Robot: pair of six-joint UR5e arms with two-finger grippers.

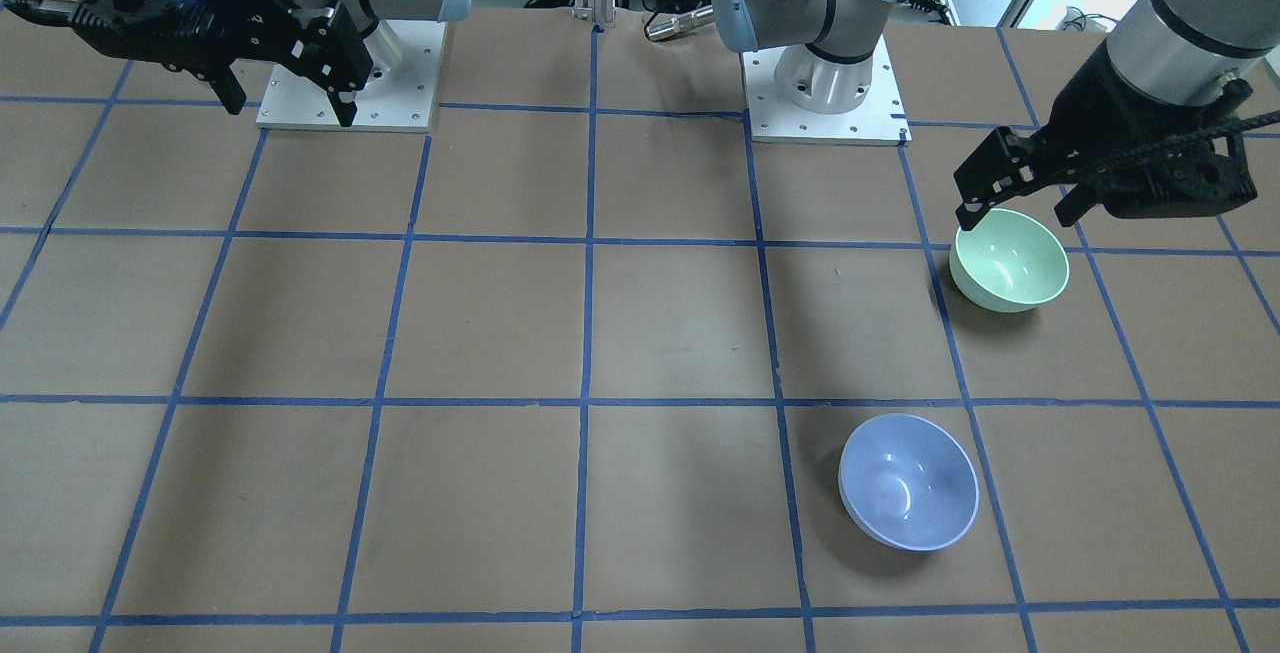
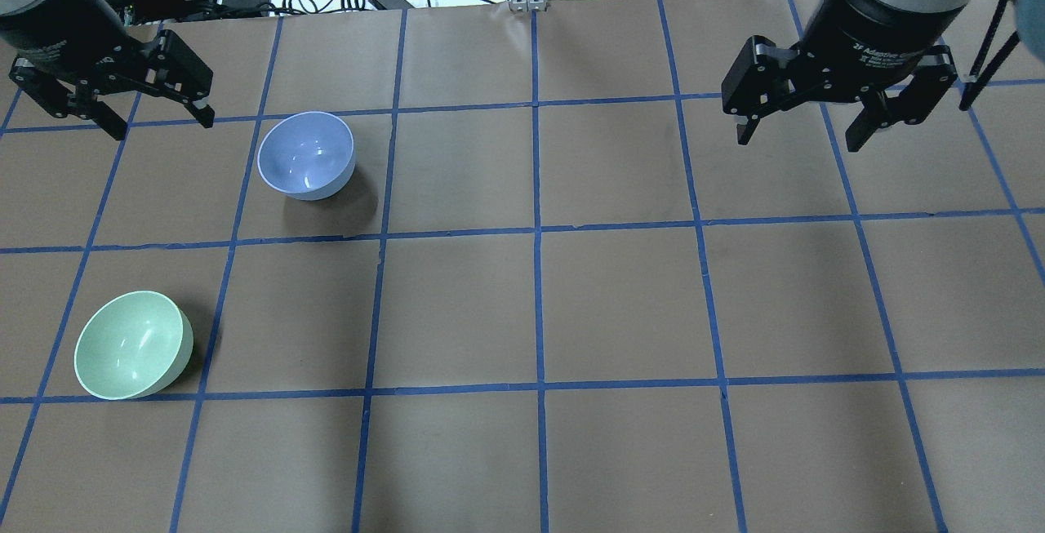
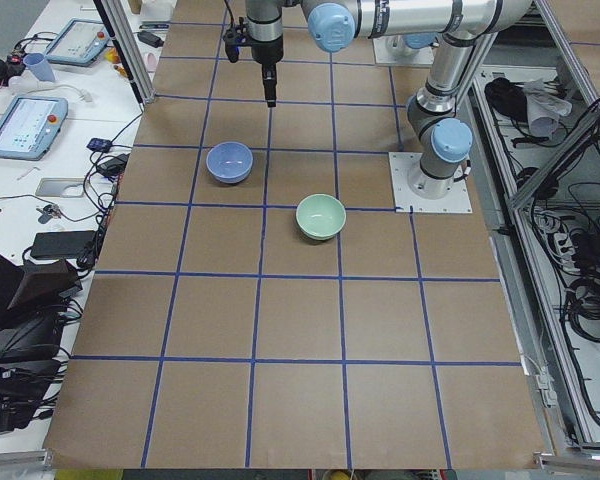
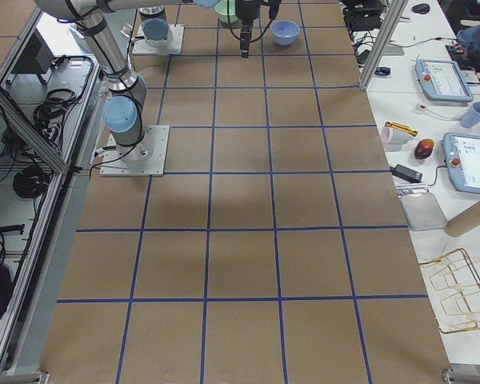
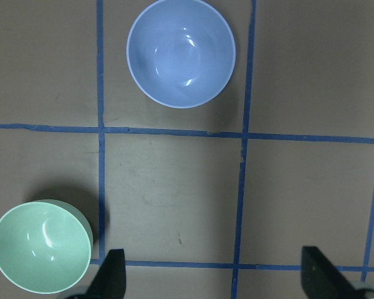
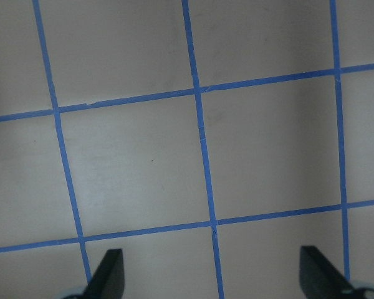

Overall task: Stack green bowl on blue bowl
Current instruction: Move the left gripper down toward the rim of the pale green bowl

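Nearest the overhead camera, at the left, sits the round, glossy, mint-green bowl, upright and empty on the brown paper-covered surface taped into blue squares. Slightly right and farther off, the left tool hangs above the surface with its fingers spread wide, holding nothing and touching neither bowl. Next comes the round, glossy, periwinkle-blue bowl, also upright and empty, well apart from the green one. Far to the right, the right tool hangs equally spread and empty. Judging by its sheen and thin wall, the green bowl is probably stiff, light and somewhat slippery. A pinch across the rim, one finger inside and one outside, seems the soundest hold, though a tilted lift could let it slide. Both bowls look alike in size, so it should nest easily.
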